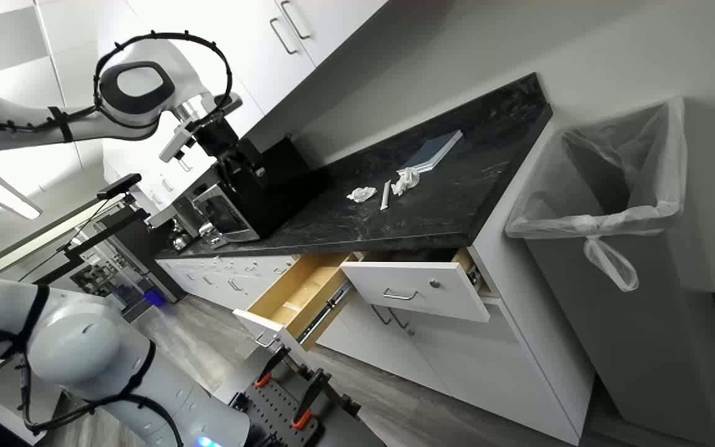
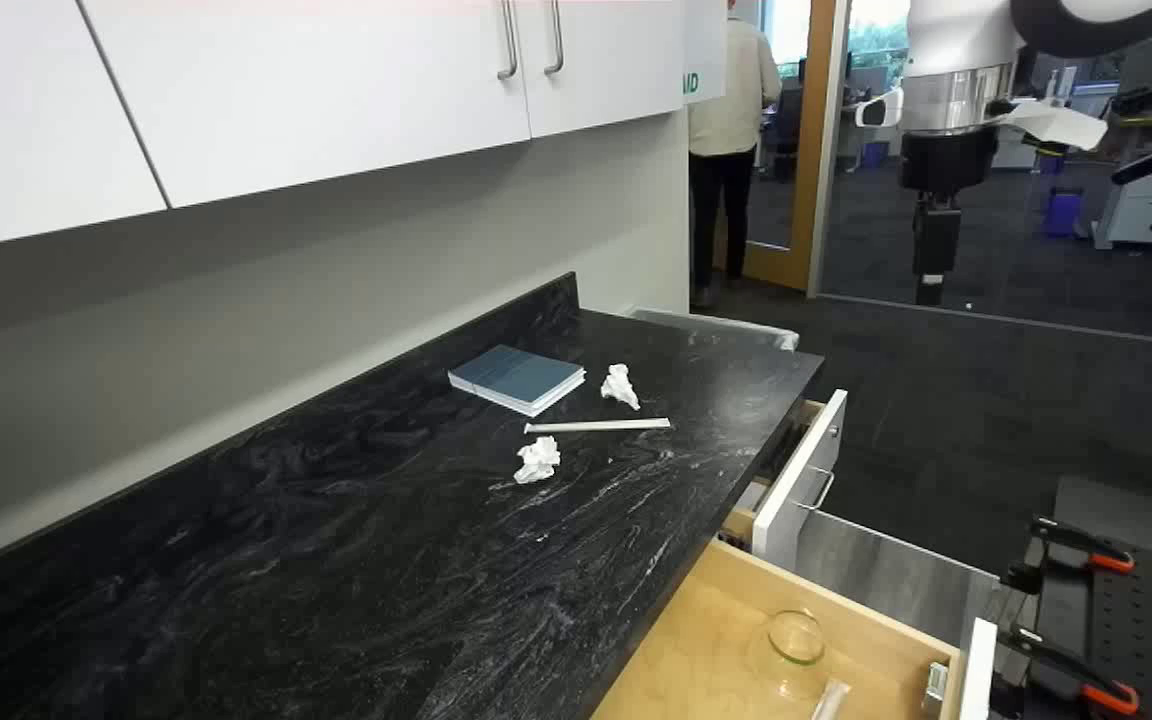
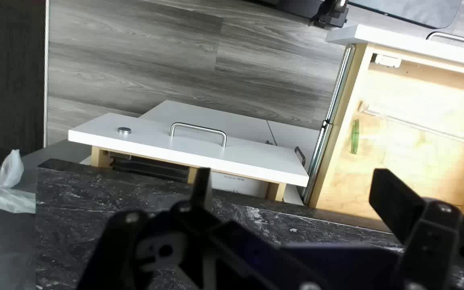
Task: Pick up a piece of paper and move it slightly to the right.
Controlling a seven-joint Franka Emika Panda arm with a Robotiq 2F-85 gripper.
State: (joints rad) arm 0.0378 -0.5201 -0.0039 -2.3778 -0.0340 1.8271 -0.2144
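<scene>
Wrist view: the gripper has its jaws wide apart, with the black counter showing behind them. Past the counter's edge, a white drawer front sticks out. Beside it is a pulled-out wooden drawer with a long pale stick in it.

Next, in an exterior view, a near crumpled paper and a far crumpled paper lie on the counter. A thin white stick is between them, and a blue book is close by. I cannot tell which of the 2 papers the task means. A person stands by a wooden door frame.

Then, in an exterior view, the white arm holds the gripper up high. The 2 papers are on the counter, well apart from the gripper. A gray bin with a clear bag stands at the counter's end.
</scene>
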